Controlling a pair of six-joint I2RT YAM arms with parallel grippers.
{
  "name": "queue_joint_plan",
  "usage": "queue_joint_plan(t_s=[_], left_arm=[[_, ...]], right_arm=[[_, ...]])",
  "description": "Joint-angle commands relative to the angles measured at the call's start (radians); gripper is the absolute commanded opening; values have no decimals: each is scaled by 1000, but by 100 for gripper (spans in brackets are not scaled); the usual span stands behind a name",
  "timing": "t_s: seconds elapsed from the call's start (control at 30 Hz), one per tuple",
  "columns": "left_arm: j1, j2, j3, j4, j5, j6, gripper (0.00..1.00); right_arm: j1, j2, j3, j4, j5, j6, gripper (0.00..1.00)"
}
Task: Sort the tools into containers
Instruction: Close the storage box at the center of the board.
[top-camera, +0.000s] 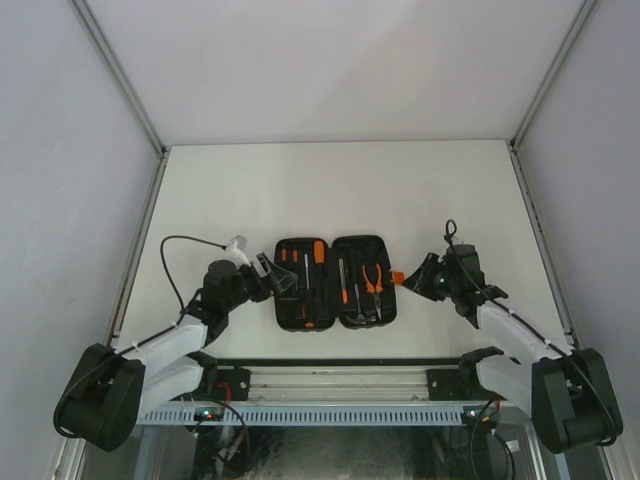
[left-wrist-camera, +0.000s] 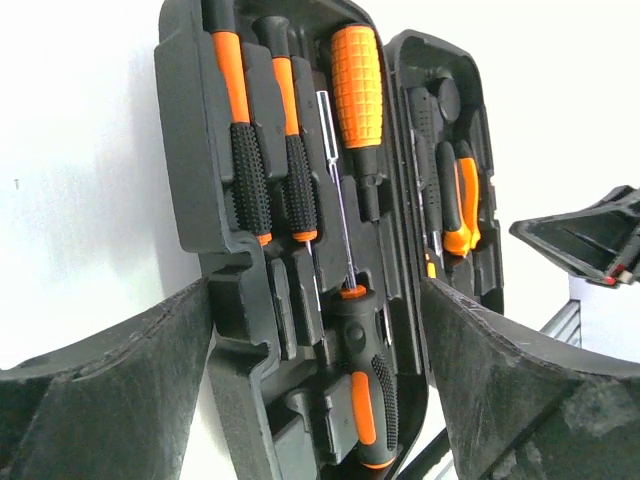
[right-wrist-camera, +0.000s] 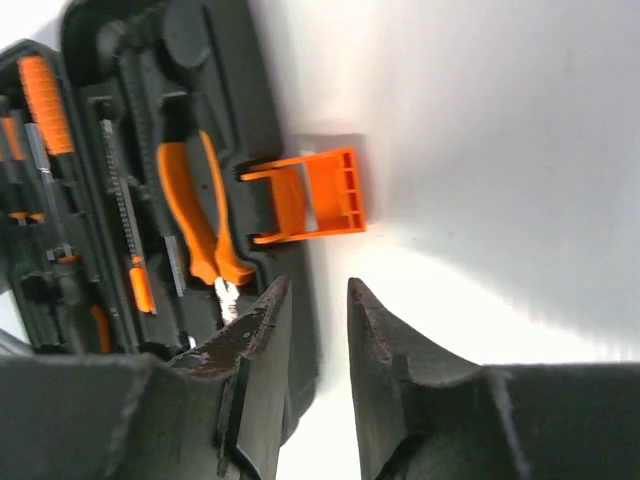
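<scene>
Tool case (left-wrist-camera: 185, 150) open flat; screwdrivers (left-wrist-camera: 250, 170), pliers (right-wrist-camera: 190, 210) slotted inside, parallel along each half's long side. Left gripper (left-wrist-camera: 315, 290) spread wide beside case; right gripper (right-wrist-camera: 317, 285) slightly parted, empty, near case's orange latch (right-wrist-camera: 315, 195).

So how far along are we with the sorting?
Nearly done: the pliers and screwdrivers sit in slots of the open case; no loose ones show on the table. Neither tool holds anything: left tool open around the case's left half, right tool nearly closed beside the orange latch. Left, probably: closing the case.
</scene>
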Motion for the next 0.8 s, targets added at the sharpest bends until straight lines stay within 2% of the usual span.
queue_joint_plan(t_s=[0.0, 0.2, 0.43, 0.77], left_arm=[[1, -50, 4, 84, 81, -8, 85], [1, -48, 22, 82, 112, -5, 84], [-1, -36, 52, 80, 147, -12, 83], [-62, -63, 129, 20, 145, -19, 81]], right_arm=[[-17, 32, 36, -44, 57, -27, 25], [-18, 112, 36, 45, -93, -48, 20], [-17, 198, 44, 93, -178, -50, 19], [11, 225, 43, 119, -196, -46, 18]])
